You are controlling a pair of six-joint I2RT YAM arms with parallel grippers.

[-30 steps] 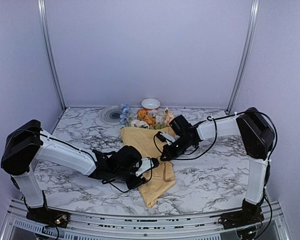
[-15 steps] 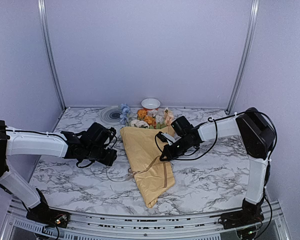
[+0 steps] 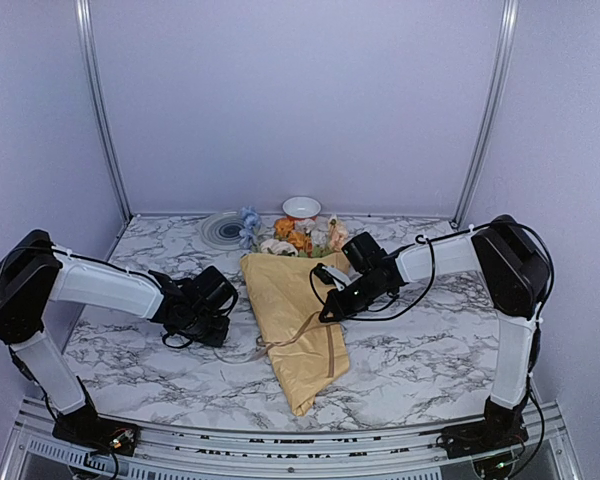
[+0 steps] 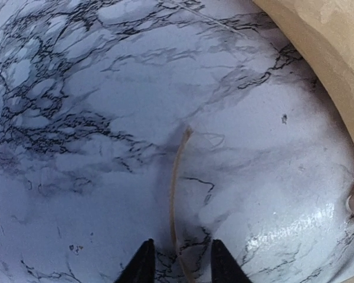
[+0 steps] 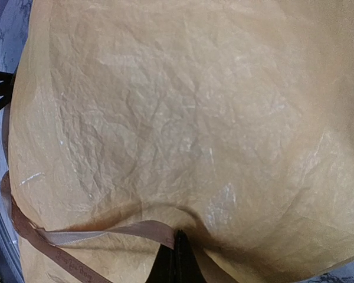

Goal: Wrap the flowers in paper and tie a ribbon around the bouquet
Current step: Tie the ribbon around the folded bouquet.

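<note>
Bouquet on its side on the marble table, between the two arms, narrow end toward the near edge, wide end toward the back wall. Tan-yellow crinkled paper wrapped as a cone, filling nearly all of the right wrist view. Flowers spilling from the wide end: blue at the left, orange in the middle, cream and pale pink to the right. Ribbon slanting across the cone's lower half, rising to the right, with its other end trailing off the left edge of the paper onto the marble.

Right gripper down on the cone's right side, fingertips pressed together and pinched on the ribbon, denting the paper just around them. From there, flat printed band running left across the paper.

Left gripper low over the table, left of the bouquet and apart from it. Fingertips standing apart, with the loose pale strand lying on the marble between them, touching neither so far as can be seen. Corner of the paper at the top right of that view.

Small white bowl against the back wall, behind the flowers; round grey ribbed plate just to its left, beside the blue heads
</note>
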